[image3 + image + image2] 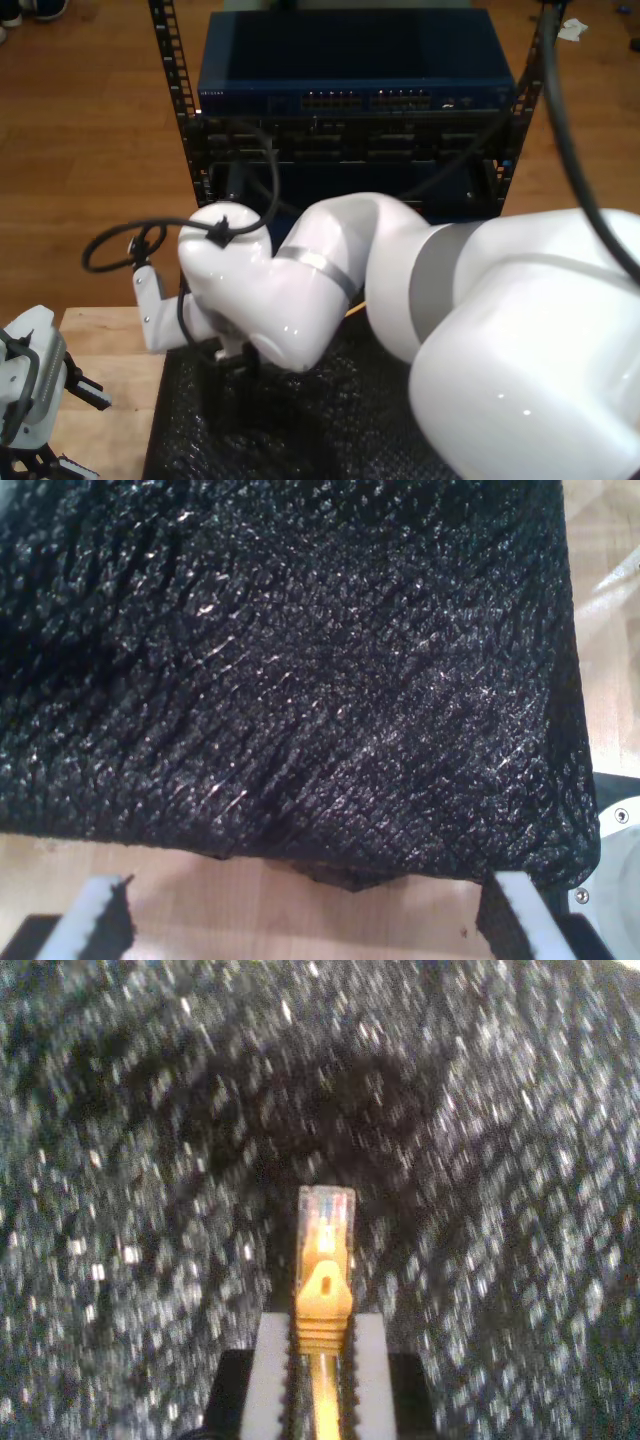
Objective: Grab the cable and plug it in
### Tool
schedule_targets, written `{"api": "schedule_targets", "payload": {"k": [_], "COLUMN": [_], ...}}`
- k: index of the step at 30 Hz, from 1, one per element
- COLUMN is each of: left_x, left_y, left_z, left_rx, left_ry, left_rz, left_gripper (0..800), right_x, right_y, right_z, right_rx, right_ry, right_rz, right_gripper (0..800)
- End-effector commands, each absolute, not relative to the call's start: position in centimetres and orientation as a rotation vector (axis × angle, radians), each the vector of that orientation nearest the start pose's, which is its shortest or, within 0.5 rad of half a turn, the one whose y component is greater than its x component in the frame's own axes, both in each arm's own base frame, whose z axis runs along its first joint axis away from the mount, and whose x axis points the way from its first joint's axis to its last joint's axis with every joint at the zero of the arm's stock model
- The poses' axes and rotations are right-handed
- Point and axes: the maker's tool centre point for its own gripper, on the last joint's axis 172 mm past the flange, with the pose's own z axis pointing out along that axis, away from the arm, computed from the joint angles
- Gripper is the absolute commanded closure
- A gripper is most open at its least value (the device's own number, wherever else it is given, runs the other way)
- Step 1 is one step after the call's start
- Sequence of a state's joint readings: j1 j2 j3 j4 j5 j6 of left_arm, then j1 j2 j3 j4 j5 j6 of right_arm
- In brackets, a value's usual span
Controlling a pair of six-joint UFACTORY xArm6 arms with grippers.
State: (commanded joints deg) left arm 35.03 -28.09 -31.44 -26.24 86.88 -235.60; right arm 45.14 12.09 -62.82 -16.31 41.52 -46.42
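Note:
In the second wrist view, my second gripper (320, 1322) is shut on the yellow-orange cable (322, 1305) just behind its boot. The clear plug (325, 1222) sticks out past the fingertips over a black textured mat (130, 1160). In the exterior view, a big white arm (330, 280) bends down over that mat (330, 430) and hides its own gripper. My first gripper (308, 920) is open, its two fingers (95, 920) far apart with nothing between them, at the mat's edge (300, 730) above the wooden table (250, 900). It sits at the exterior view's lower left (78, 428).
A rack (180, 120) stands beyond the table, holding a blue network switch (360, 70) with rows of ports (370, 100). Black cables (120, 245) loop off the white arm. Bare wooden table (105, 350) lies between the mat and my first gripper.

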Motion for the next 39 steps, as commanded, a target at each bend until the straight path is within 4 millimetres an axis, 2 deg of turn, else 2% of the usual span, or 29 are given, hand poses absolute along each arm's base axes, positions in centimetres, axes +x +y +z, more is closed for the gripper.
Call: {"api": "schedule_targets", "payload": {"k": [5,15,18,20,25,32,39], "left_x": [23.6,23.4,23.4,23.4,23.3,25.3,26.3], "left_y": [2.3,2.0,1.9,1.9,0.9,-0.9,-3.3], "left_z": [18.7,18.9,18.9,19.0,19.4,22.4,23.7], "left_rx": [1.942,1.928,1.927,1.924,1.897,1.849,1.807], "left_ry": [-1.673,-1.668,-1.667,-1.665,-1.650,-1.629,-1.614], "left_rz": [0.467,0.465,0.465,0.466,0.482,0.594,0.627], "left_gripper": [1,1,0,1,1,1,1], "right_x": [41.7,42.9,42.7,42.6,42.4,42.3,40.4], "right_y": [34.8,31.9,31.3,30.2,29.0,26.4,24.8], "right_z": [13.8,18.7,19.2,19.3,20.0,21.9,22.3], "right_rx": [1.872,1.949,2.001,2.065,2.155,2.216,2.257], "right_ry": [2.252,2.202,2.230,2.243,2.276,2.242,2.272], "right_rz": [0.219,0.262,0.260,0.244,0.249,0.237,0.225], "right_gripper": [793,793,793,794,794,793,793]}}
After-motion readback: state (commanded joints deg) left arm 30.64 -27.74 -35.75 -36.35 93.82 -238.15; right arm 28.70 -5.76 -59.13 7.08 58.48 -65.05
